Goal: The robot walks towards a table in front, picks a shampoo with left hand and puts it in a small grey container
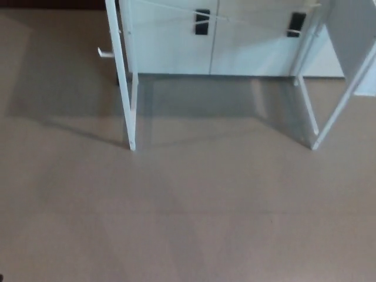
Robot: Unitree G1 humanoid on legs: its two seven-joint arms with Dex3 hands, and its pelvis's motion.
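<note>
White table (130,117): top cut off, legs (307,106) vis.

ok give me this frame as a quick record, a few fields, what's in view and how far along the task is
floor: bare tan floor, fills most of the view
table: white frame legs at left and right, top out of view
behind: white cabinet with black handles
shampoo: not in view
grey container: not in view
hands: neither in view
stage: table not yet reached, nothing picked
</note>
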